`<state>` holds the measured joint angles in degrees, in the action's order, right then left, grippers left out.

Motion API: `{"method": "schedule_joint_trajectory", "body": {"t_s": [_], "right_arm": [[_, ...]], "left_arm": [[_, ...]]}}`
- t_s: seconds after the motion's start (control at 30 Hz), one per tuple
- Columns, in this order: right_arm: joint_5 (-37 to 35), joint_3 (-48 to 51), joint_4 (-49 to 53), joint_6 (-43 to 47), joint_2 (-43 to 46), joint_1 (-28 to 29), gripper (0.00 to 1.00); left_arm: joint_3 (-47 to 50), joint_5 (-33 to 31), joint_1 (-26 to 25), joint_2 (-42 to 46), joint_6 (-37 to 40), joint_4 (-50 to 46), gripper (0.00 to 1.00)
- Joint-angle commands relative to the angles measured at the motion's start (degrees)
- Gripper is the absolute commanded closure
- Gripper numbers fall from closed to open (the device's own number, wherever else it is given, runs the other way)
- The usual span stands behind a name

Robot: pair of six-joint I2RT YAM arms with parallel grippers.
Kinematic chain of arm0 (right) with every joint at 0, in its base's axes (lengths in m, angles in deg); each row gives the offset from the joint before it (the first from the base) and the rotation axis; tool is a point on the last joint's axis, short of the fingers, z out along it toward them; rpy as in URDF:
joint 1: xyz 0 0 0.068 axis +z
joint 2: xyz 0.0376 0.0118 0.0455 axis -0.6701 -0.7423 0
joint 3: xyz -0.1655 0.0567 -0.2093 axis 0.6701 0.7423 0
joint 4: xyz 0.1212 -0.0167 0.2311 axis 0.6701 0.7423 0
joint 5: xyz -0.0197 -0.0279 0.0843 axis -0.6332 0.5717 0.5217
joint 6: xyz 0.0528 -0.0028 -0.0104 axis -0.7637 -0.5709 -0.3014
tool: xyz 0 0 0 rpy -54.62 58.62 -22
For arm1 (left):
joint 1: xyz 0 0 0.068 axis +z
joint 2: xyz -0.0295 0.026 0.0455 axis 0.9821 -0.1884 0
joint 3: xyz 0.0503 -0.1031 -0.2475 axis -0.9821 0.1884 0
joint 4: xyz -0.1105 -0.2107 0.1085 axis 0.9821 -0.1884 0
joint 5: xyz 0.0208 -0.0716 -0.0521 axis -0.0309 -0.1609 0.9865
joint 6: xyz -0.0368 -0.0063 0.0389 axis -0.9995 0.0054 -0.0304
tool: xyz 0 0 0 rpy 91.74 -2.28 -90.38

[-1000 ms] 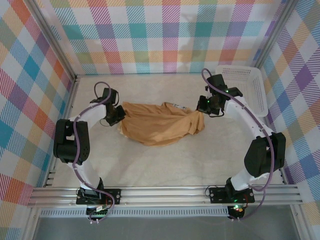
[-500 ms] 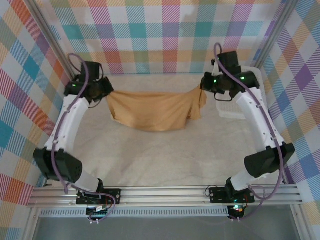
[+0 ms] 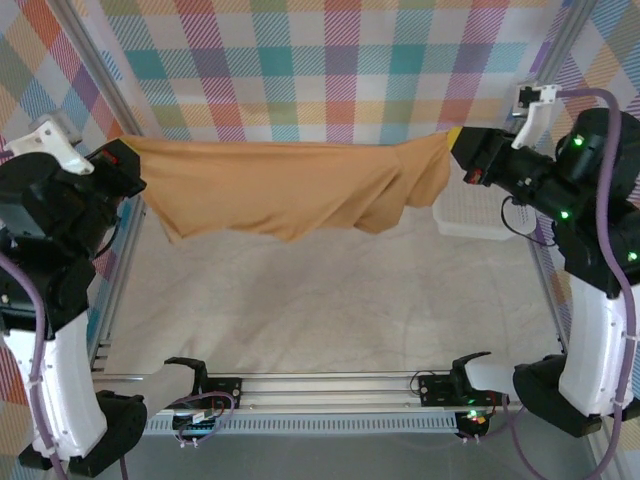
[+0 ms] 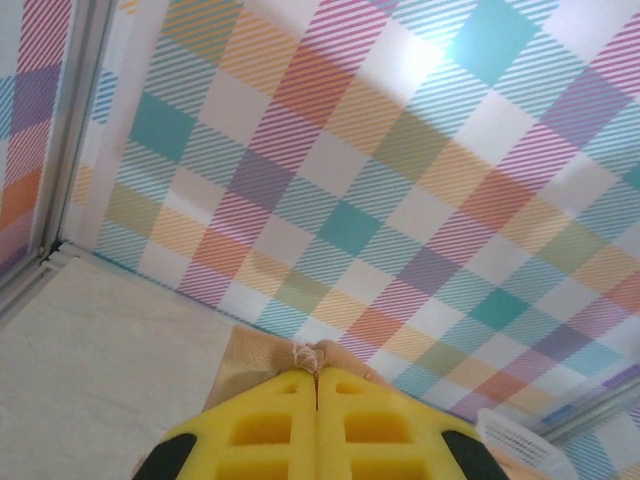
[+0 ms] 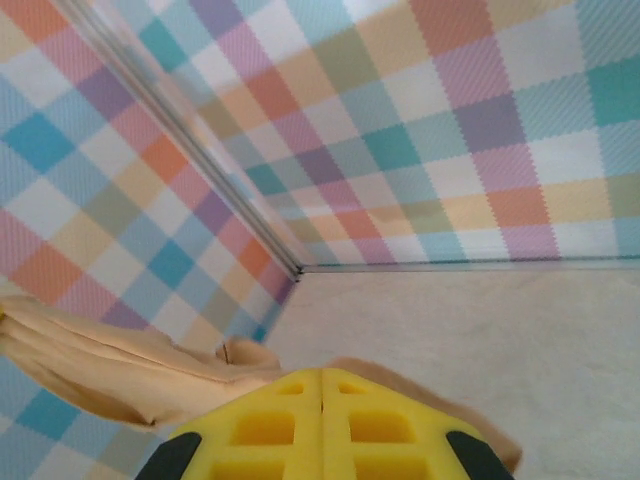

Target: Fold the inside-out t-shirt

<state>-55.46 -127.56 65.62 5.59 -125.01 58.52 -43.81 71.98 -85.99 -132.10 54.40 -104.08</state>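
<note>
Tan t-shirt [image 3: 290, 190] between two end effectors [image 3: 132, 170] [image 3: 457, 146]

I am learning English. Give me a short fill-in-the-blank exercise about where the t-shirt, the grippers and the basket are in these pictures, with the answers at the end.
1. The left gripper and the right gripper each pinch one end of the ____.
2. The t-shirt hangs stretched in the air ____ the table.
3. The white basket stands on the ____ arm's side of the table.

Answers: t-shirt; above; right
</note>
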Motion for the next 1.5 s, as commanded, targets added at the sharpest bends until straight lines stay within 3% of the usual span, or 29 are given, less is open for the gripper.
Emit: {"method": "schedule_joint_trajectory", "body": {"t_s": [0.0,0.17,0.3,0.33,0.37,0.4,0.47,0.57,0.8,1.0,1.23,1.47], "right_arm": [[2.26,0.54,1.29,-1.01,-3.24,-0.21,1.00],[-5.14,5.21,0.90,1.93,-10.97,-0.25,1.00],[-11.01,8.10,-2.50,4.83,-22.81,-0.47,1.00],[-10.85,7.52,-3.08,5.33,-25.88,-0.76,1.00],[-10.70,5.83,-2.71,5.54,-30.53,-1.09,0.96],[-10.50,3.60,-1.76,5.55,-34.96,-1.21,0.78],[-10.45,-1.32,2.00,5.05,-42.39,-1.53,0.60],[-8.89,-1.49,6.42,4.46,-47.12,-1.34,0.53],[-4.17,37.23,-8.50,0.47,-29.40,-0.01,0.48],[-4.13,55.86,-9.82,-1.53,-19.31,5.60,0.47],[-3.25,66.99,-9.37,-4.79,-13.98,9.48,0.42],[4.83,75.14,-18.60,-11.21,-15.17,13.06,0.38]], "left_arm": [[2.57,4.71,0.77,-3.06,1.50,-0.84,1.00],[11.96,13.27,0.76,-12.99,0.23,1.26,1.00],[15.21,7.57,0.82,-26.22,0.02,3.26,1.00],[14.19,6.88,1.10,-29.69,0.10,3.01,0.89],[12.22,6.08,1.29,-34.00,0.39,2.22,0.60],[9.78,4.83,1.49,-38.02,0.59,0.76,0.40],[6.23,2.31,1.64,-43.46,1.15,-1.88,0.26],[11.05,1.66,1.67,-43.14,1.53,-1.47,0.29],[43.95,6.42,1.50,-23.79,-3.21,9.85,0.37],[58.89,3.53,1.59,-16.04,-7.45,11.36,0.36],[65.14,2.27,1.66,-20.75,-9.99,16.86,0.38],[65.64,0.85,1.66,-29.99,-9.95,21.73,0.52]]}}
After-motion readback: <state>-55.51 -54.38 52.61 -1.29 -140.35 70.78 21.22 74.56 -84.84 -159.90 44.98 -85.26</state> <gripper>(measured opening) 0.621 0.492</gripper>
